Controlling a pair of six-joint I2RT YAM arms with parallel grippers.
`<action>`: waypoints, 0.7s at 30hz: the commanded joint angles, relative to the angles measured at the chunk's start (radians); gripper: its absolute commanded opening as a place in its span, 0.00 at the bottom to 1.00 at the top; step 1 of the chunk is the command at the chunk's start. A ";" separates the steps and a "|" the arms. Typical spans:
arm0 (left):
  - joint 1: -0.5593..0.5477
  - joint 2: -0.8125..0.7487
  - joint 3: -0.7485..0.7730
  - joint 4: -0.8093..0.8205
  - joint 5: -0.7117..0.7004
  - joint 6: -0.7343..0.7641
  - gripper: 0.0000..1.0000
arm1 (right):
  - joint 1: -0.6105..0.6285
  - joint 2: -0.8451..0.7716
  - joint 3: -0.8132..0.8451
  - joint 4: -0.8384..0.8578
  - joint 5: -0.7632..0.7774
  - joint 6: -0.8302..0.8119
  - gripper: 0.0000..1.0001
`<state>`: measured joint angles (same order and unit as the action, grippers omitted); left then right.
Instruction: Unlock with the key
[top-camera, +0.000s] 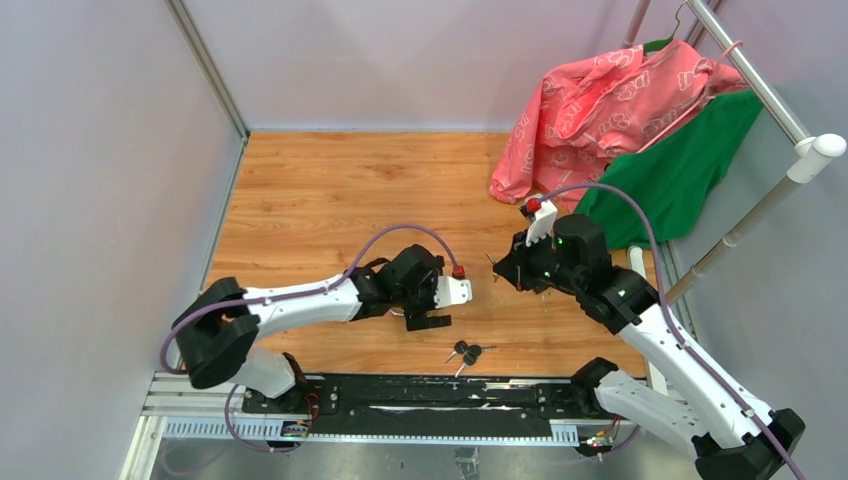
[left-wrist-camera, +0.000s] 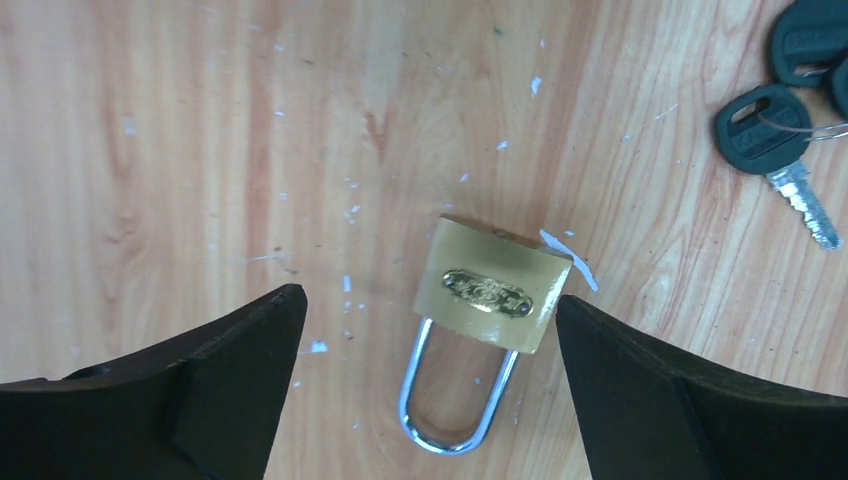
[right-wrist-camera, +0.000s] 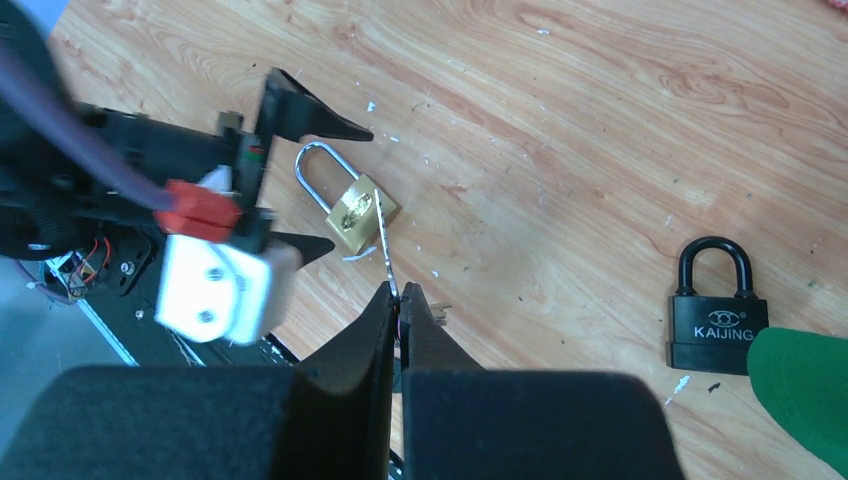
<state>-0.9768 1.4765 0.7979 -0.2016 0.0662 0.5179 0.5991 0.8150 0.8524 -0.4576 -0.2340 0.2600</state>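
A brass padlock (left-wrist-camera: 490, 290) with a silver shackle lies flat on the wooden table (left-wrist-camera: 200, 150). My left gripper (left-wrist-camera: 428, 296) is open, one finger on each side of the padlock body, just above the table. It also shows in the top view (top-camera: 427, 318). My right gripper (right-wrist-camera: 398, 295) is shut on a small silver key (right-wrist-camera: 384, 240). The key's blade sticks out past the fingertips and points at the brass padlock (right-wrist-camera: 352, 215). In the top view the right gripper (top-camera: 497, 268) is a little to the right of the left one.
A bunch of black-headed keys (top-camera: 466, 351) lies near the table's front edge and also shows in the left wrist view (left-wrist-camera: 765, 125). A black padlock (right-wrist-camera: 718, 325) lies to the right. Pink (top-camera: 600, 100) and green (top-camera: 680, 170) garments hang from a rack (top-camera: 790, 120) at the back right.
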 joint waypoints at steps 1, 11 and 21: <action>-0.002 -0.149 -0.037 0.084 -0.024 -0.003 1.00 | -0.009 0.006 0.005 0.065 0.016 -0.011 0.00; -0.002 -0.495 -0.298 0.550 0.015 0.048 1.00 | -0.009 0.070 0.063 0.111 -0.239 -0.004 0.00; -0.021 -0.613 -0.419 0.767 0.168 0.231 0.78 | -0.010 0.167 0.194 -0.134 -0.570 0.054 0.00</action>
<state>-0.9791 0.9047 0.3866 0.4454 0.1329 0.6521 0.5991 0.9546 0.9966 -0.4667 -0.6380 0.2699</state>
